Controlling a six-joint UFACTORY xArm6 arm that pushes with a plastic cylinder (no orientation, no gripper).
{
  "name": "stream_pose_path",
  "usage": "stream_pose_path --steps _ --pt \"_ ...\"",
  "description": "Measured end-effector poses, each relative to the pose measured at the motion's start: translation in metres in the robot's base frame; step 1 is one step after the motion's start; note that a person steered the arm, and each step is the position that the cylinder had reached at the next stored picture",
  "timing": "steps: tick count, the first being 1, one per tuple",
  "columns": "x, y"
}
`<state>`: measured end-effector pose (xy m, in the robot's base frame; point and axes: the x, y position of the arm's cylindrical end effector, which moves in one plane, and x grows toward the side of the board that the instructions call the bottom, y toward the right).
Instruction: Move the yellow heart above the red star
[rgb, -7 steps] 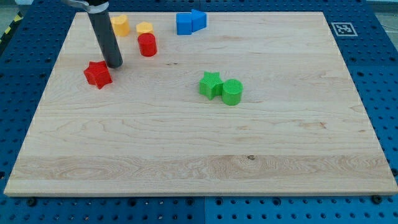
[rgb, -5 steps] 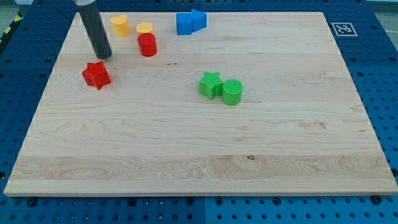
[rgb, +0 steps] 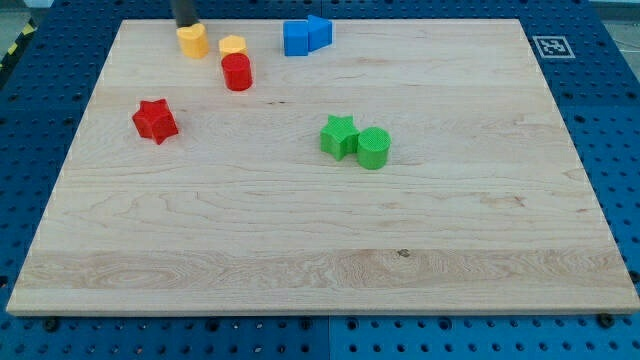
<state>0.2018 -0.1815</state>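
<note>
My tip (rgb: 187, 25) is sitting right behind the ribbed yellow heart (rgb: 193, 41), at the wooden worktop's (rgb: 300, 230) top edge. The tool's a bare rod, holding nothing. The red star (rgb: 155, 120) is lying well below, with open room around it.

Board (rgb: 300, 230) is pale wood grain on a blue perforated base (rgb: 610, 120); my tip (rgb: 187, 25) is dark. I see two yellow blocks: heart (rgb: 193, 41) and another (rgb: 233, 45). Red star (rgb: 155, 120), red cylinder (rgb: 237, 72), two blue blocks (rgb: 305, 35), green star (rgb: 338, 135), green cylinder (rgb: 373, 148).
</note>
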Motion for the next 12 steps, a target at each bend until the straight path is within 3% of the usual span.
stream_pose_path --steps 2,7,9,11,12 --pt "0.105 0.015" --pt "0.077 -0.004" --pt "0.127 -0.015" --pt "0.078 -0.031" --pt "0.091 -0.038"
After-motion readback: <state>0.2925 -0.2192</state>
